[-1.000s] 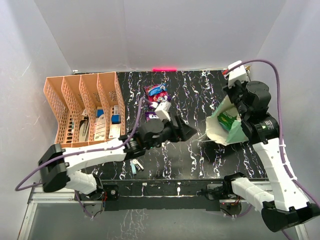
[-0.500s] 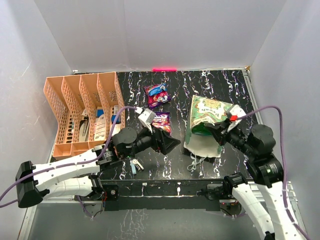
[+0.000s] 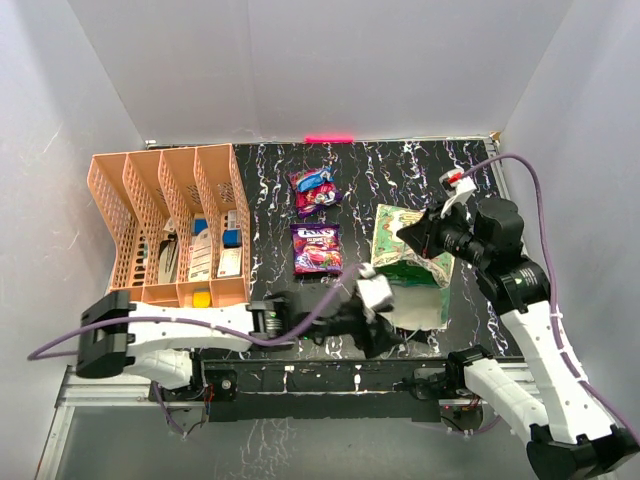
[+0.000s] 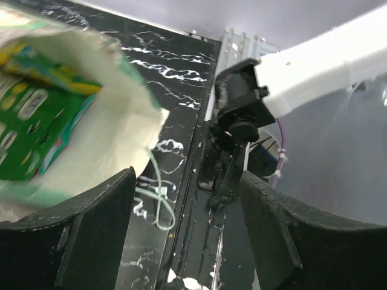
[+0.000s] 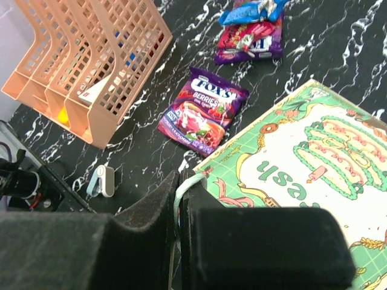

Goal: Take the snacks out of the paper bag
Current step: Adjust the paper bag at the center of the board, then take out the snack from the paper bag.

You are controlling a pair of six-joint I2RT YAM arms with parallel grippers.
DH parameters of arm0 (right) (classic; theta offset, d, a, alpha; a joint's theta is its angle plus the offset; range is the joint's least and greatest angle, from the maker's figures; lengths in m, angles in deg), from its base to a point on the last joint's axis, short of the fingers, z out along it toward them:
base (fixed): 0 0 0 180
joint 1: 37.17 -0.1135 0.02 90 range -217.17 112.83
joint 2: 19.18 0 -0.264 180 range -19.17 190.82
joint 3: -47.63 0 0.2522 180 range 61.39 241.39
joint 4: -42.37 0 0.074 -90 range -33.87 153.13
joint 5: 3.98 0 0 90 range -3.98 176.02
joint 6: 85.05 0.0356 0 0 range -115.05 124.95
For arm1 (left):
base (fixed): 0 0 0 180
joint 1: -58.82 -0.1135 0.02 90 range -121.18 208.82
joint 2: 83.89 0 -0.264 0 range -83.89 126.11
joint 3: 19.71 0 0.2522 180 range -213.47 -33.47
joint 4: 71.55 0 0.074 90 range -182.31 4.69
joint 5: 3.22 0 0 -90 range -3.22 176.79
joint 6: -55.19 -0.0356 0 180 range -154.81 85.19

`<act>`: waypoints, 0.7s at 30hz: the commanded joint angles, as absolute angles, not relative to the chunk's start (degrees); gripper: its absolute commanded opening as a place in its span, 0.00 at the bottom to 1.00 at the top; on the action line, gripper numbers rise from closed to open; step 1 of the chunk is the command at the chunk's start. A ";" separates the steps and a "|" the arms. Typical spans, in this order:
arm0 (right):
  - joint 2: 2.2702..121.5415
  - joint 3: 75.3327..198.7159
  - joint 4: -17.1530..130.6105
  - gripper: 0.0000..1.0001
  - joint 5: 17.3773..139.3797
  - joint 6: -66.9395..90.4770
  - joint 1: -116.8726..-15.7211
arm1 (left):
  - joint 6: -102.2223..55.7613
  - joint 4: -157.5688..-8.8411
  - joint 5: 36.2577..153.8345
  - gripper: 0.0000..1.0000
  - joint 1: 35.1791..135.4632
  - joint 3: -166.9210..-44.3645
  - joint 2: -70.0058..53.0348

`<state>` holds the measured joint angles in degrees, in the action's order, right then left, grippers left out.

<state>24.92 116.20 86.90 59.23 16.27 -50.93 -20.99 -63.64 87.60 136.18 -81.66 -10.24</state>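
Observation:
The paper bag [image 3: 412, 252] lies on its side on the black table, its mouth toward the near edge. My right gripper [image 3: 411, 236] is over the bag, shut on its pale string handle [image 5: 181, 192]. The bag's green print shows in the right wrist view [image 5: 302, 163]. My left gripper [image 3: 387, 337] is open and empty at the near edge, just in front of the bag's mouth [image 4: 115, 139]. A green packet [image 4: 33, 121] shows inside the bag. A purple packet [image 3: 316, 248] lies on the table left of the bag. A red and a blue packet [image 3: 314, 187] lie farther back.
The orange slotted tray [image 3: 165, 225] stands at the left with small items in it. A small blue and white item [image 5: 101, 180] lies near the front edge. The right arm's base [image 4: 242, 115] and the table's front rail are close to my left gripper.
My left arm has swung from the table's middle to the near edge by the bag's mouth. The right gripper has moved toward the near edge and left with the handle. The purple packet is now uncovered.

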 commanded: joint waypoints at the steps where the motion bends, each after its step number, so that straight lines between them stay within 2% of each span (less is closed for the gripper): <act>1: 25.14 122.01 88.59 0.07 59.44 18.47 -51.00 | -38.99 -67.46 78.72 0.66 143.03 -89.99 -2.75; 3: 24.96 122.92 88.05 0.07 59.54 18.98 -50.98 | -40.31 -64.58 73.06 0.61 143.37 -90.54 0.08; 6: 24.94 124.64 87.69 0.07 60.00 19.37 -50.98 | -39.92 -57.99 66.32 0.47 143.37 -91.20 3.74; 10: 25.04 125.81 86.04 0.07 60.72 22.03 -51.00 | -37.07 -42.67 62.31 0.43 143.37 -90.69 10.49; 13: 25.05 125.30 82.69 0.07 60.31 24.85 -51.01 | -33.57 -38.84 59.80 0.35 142.72 -94.33 17.49; 17: 25.83 126.35 82.17 0.07 59.38 25.17 -50.95 | -28.06 -34.48 56.17 0.16 140.39 -95.38 21.64; 21: 25.64 127.71 83.91 0.07 60.77 22.94 -50.99 | -25.42 -27.44 57.79 0.12 139.17 -90.42 20.02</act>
